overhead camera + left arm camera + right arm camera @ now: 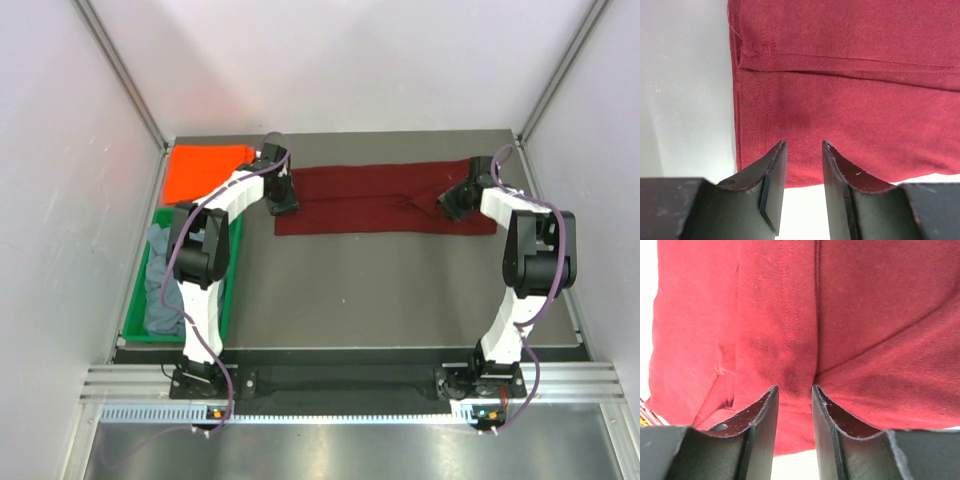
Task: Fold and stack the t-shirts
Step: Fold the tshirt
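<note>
Black-fingered, the left gripper (804, 145) hangs parted and empty over the maroon t-shirt (370, 200) at its hemmed left end, the right gripper (795, 389) narrower at a cloth ridge, grip unclear; only overhead shows the orange t-shirt (205, 170) far left and the left arm (205, 310) crossing the green tray (145, 338) holding the grey-blue t-shirt (160, 295).

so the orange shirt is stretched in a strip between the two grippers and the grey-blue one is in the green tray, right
No: the strip between the left gripper and right gripper is the maroon shirt, not the orange shirt, as the top external view shows. The grey-blue shirt is indeed in the green tray.
</note>
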Robot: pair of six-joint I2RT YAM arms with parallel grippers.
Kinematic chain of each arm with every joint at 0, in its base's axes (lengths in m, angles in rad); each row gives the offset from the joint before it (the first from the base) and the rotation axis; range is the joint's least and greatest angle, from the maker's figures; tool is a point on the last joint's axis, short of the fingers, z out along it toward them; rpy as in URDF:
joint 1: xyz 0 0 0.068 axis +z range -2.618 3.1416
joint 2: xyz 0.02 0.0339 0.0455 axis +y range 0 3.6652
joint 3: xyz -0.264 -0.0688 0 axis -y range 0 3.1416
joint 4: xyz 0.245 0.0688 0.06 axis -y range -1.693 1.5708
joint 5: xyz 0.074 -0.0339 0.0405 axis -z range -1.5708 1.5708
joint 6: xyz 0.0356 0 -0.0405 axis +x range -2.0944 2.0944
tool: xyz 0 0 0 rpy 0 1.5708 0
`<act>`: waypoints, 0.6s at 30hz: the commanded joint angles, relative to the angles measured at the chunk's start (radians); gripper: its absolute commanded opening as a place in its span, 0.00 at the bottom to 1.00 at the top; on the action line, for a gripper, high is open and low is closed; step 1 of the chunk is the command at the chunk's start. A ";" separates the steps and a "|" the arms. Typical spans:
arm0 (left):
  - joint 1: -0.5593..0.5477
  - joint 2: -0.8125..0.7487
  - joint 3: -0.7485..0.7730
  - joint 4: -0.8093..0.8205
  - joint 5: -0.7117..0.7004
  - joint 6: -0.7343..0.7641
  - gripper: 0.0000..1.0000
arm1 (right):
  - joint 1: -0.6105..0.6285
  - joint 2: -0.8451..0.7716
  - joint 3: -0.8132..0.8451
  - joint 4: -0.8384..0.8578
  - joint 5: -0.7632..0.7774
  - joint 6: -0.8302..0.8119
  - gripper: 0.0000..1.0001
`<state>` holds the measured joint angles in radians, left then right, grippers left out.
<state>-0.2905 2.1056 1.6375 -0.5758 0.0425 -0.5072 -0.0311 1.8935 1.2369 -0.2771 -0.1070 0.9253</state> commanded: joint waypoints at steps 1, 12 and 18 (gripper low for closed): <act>0.002 -0.022 -0.005 0.027 -0.007 -0.014 0.40 | 0.014 -0.016 -0.001 0.049 -0.008 0.020 0.33; 0.004 -0.038 0.002 0.017 -0.021 -0.013 0.40 | 0.014 -0.022 -0.031 0.042 0.006 0.038 0.34; 0.004 -0.032 0.010 0.016 -0.010 -0.021 0.40 | 0.016 -0.019 -0.037 0.076 0.001 0.047 0.31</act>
<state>-0.2901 2.1056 1.6341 -0.5758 0.0330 -0.5220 -0.0223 1.8935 1.1980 -0.2573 -0.1066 0.9550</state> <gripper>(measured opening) 0.396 0.316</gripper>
